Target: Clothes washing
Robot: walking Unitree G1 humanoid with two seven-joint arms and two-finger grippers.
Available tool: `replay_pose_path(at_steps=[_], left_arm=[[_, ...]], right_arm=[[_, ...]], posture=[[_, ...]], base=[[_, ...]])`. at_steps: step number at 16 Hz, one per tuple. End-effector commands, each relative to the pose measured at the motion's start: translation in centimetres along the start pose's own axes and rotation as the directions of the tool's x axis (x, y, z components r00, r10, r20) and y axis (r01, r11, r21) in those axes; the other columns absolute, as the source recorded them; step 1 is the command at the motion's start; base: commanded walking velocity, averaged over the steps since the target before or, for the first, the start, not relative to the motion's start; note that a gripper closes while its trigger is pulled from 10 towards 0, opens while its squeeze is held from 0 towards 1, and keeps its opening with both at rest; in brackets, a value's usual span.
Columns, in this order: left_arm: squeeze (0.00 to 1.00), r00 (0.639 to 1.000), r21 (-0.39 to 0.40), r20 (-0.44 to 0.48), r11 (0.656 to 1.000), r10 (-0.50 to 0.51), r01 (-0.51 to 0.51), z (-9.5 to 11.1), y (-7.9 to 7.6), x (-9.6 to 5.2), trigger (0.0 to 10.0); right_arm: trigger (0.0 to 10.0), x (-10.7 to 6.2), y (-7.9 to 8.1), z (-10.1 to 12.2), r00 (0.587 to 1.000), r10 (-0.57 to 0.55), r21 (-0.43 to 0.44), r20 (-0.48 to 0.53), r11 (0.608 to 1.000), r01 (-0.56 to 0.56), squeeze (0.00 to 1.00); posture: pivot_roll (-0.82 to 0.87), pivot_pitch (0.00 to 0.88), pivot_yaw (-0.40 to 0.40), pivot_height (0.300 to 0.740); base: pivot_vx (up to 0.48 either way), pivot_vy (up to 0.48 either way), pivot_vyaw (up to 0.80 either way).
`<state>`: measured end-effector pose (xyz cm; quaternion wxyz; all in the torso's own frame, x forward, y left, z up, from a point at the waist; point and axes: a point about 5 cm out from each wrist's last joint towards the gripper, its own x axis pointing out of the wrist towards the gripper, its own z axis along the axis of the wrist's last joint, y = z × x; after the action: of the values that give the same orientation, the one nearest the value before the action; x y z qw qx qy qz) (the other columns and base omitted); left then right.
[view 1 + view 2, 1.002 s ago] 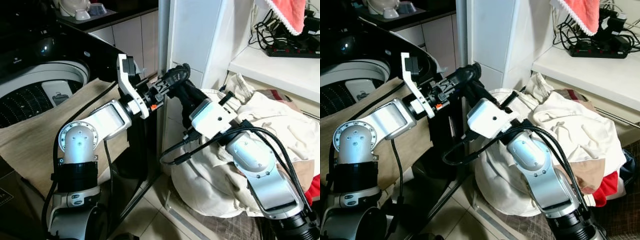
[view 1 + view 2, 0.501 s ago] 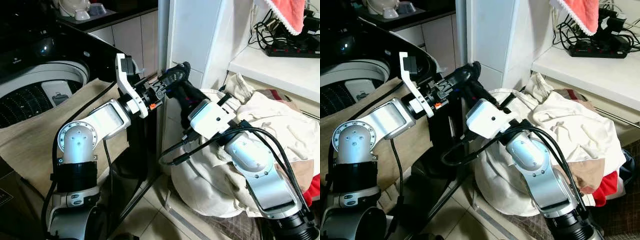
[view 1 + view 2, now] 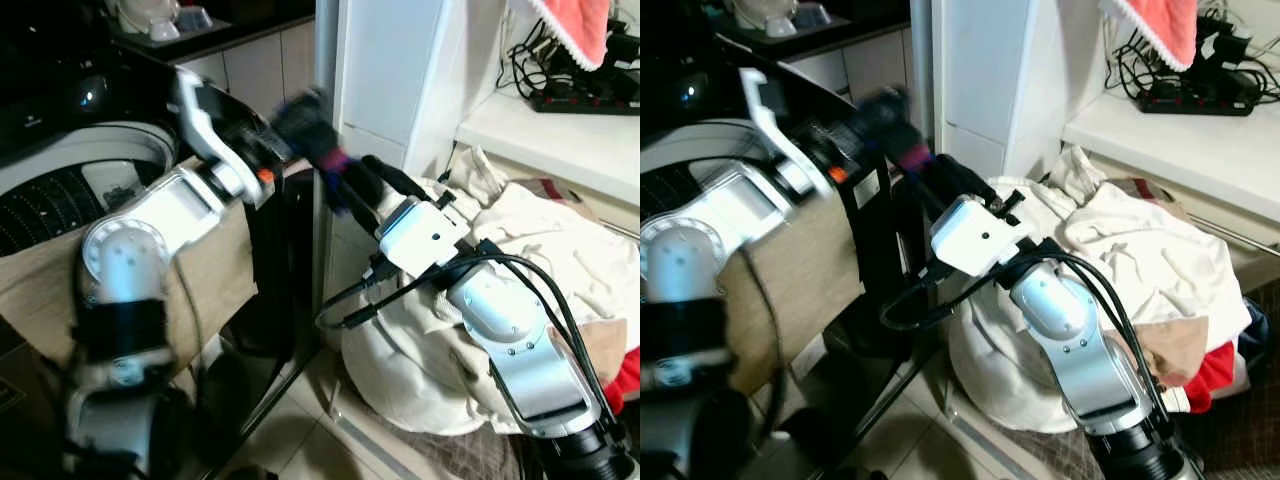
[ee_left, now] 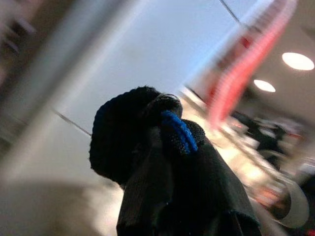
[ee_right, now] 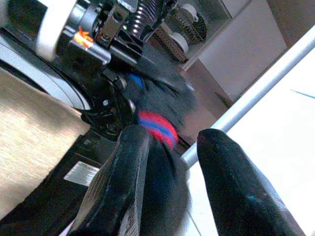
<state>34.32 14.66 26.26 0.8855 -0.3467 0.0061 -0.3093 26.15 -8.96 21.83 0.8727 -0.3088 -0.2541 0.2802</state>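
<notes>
Our left claw point(image 3: 300, 120) is clamped on a dark sock point(image 4: 162, 162) beside the washer point(image 3: 70, 170); right claw point(image 5: 170, 162) fingers sit apart around it.

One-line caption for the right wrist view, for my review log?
Right gripper, fingers apart, beside a dark sock with red and blue stripes held by the left gripper.

A dark brown floor point(image 3: 300, 440) carries a heap of cream and white laundry point(image 3: 520, 260) beside the white cabinet. A white shelf point(image 3: 540, 130) holds a black power strip point(image 3: 590, 100) with tangled black cables.
</notes>
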Motion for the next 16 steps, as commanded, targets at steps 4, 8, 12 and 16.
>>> replay_pose_path(at_steps=[4, 8, 12, 16], left_arm=[[0.00, 0.884, 0.652, 0.278, 0.602, 0.377, -0.462, 7.5, 3.4, -1.1, 0.0], [0.00, 0.723, 0.778, 0.394, 0.212, 0.568, -0.591, 8.7, 8.7, -3.4, 10.0], [1.00, 0.607, 0.764, 0.460, 0.059, 0.648, -0.642, 8.8, 11.9, -5.6, 10.0], [1.00, 0.605, 0.746, 0.463, 0.085, 0.648, -0.661, 9.1, 12.5, -5.8, 10.0]], right_arm=[[10.0, 0.6, -0.3, 0.5, 1.000, 0.004, 0.041, 0.015, 0.999, -0.005, 0.00], [10.0, 2.0, 1.2, 2.8, 0.987, 0.137, 0.323, 0.078, 0.934, -0.155, 0.00], [10.0, 2.2, 1.7, 3.4, 0.978, 0.190, 0.334, 0.087, 0.919, -0.208, 0.00], [10.0, 1.7, 2.4, 3.7, 0.966, 0.251, 0.382, 0.067, 0.888, -0.257, 0.00]], posture=[[-0.08, 0.000, 0.031, 0.740], [-0.07, 0.000, 0.025, 0.740], [-0.09, 0.000, 0.030, 0.740], [-0.09, 0.000, 0.031, 0.740]], base=[[0.000, 0.000, 0.00], [0.000, 0.000, 0.00], [0.000, 0.000, 0.00], [0.000, 0.000, 0.00]])
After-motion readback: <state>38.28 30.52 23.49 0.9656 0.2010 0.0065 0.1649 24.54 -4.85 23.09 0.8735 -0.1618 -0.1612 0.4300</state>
